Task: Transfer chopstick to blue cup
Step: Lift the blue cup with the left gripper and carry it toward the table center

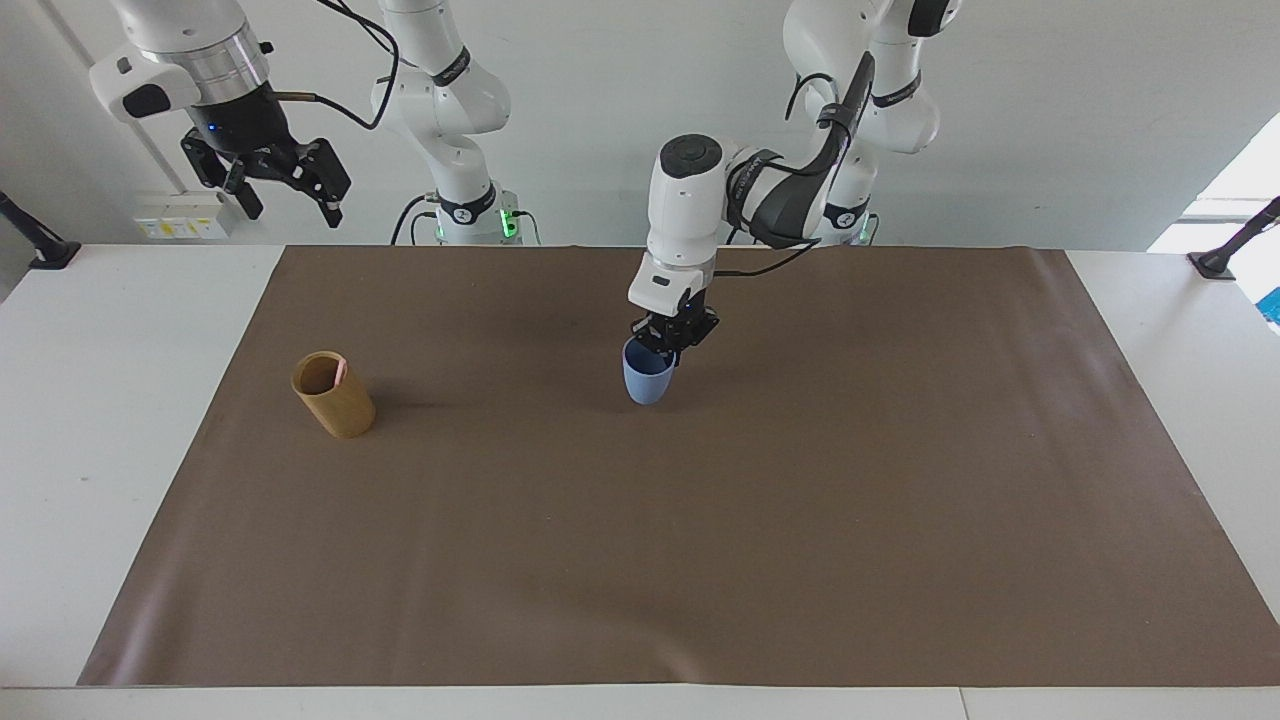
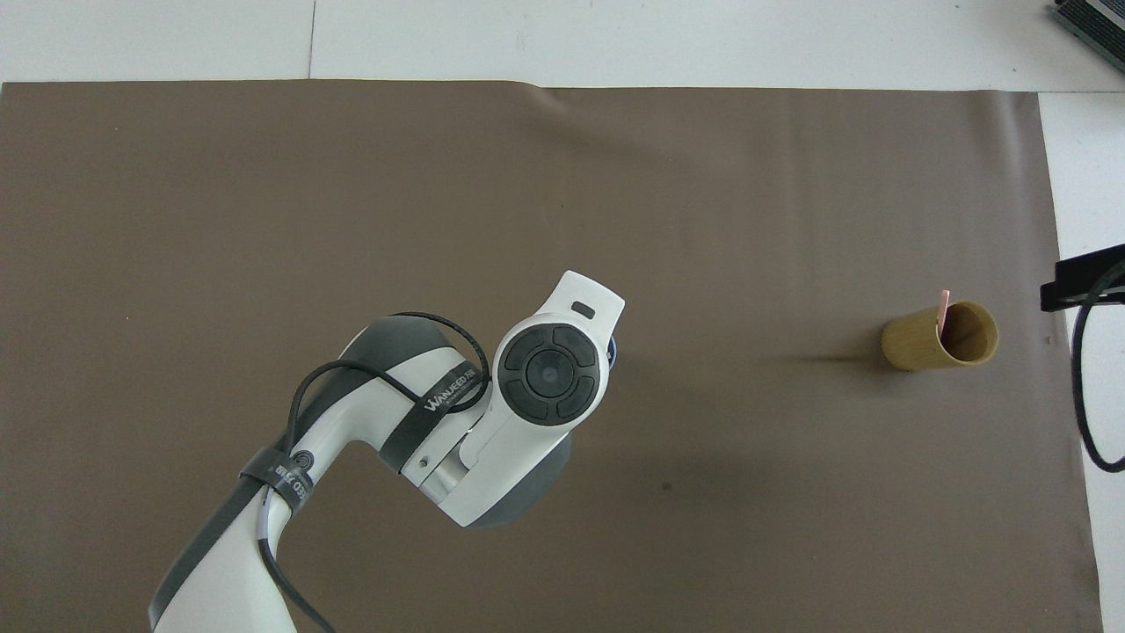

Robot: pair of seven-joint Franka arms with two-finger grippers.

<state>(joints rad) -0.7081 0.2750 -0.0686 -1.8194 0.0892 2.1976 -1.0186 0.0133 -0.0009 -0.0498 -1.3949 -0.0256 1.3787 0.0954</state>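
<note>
The blue cup hangs upright low over the middle of the brown mat, held by its rim with my left gripper shut on it. In the overhead view the left arm's wrist covers the gripper and nearly all of the cup. The chopstick stands in a tan holder toward the right arm's end of the table, and only its pale-pink tip shows above the rim. My right gripper waits open, raised high over the table's edge by the right arm's end, with nothing in it.
The brown mat covers most of the white table. The tan holder is the only other thing standing on it. A black cable hangs at the edge of the overhead view by the holder.
</note>
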